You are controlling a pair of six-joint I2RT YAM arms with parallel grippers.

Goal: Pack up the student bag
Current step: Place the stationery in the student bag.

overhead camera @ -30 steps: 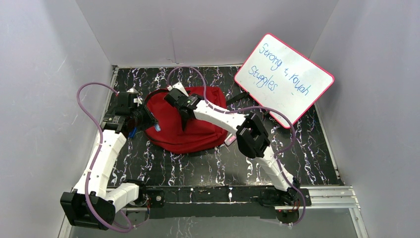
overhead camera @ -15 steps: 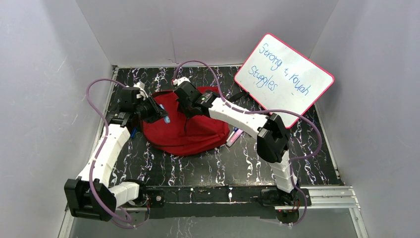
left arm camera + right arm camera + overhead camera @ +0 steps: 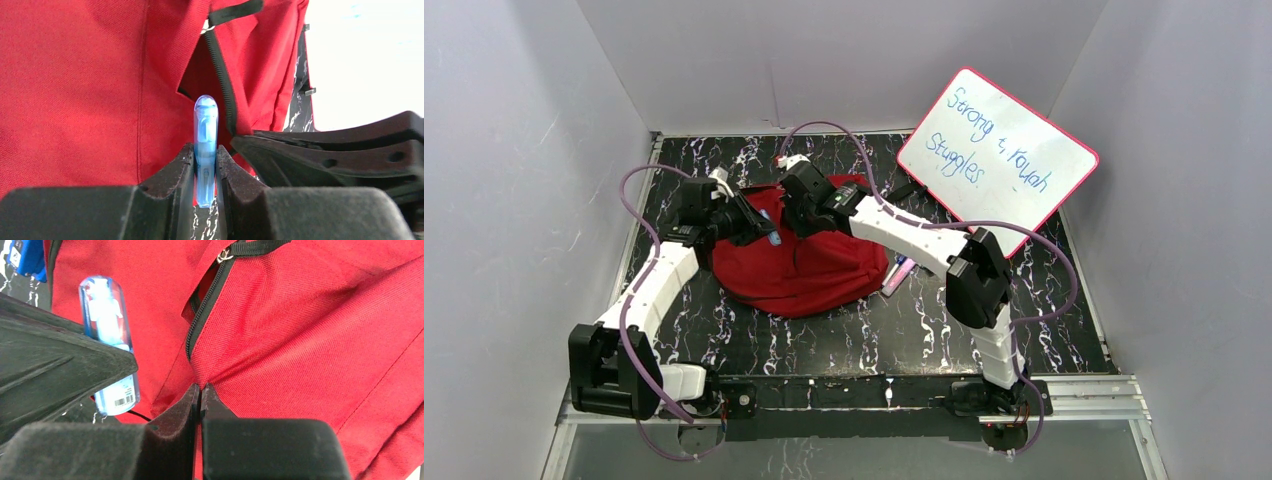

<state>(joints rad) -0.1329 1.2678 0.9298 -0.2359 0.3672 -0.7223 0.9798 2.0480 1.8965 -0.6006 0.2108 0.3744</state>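
Your student bag (image 3: 809, 265) lies slumped left of the middle of the counter (image 3: 874, 330), nearer its far edge. Its zipper (image 3: 206, 305) is only partly open, showing a dark slit. Your right claw (image 3: 200, 390) is clenched on a fold of the red fabric just below that slit, apparently to hold the mouth up. Your left claw (image 3: 205, 150) grips a translucent blue tube (image 3: 205, 125) upright, its tip just short of the opening and not yet inside. So packing looks to be at an early stage: this tube has to go in, and a pink pen (image 3: 896, 277) waits on the counter just beside the bag, toward the right edge. A whiteboard (image 3: 999, 155) leans at the far right corner.
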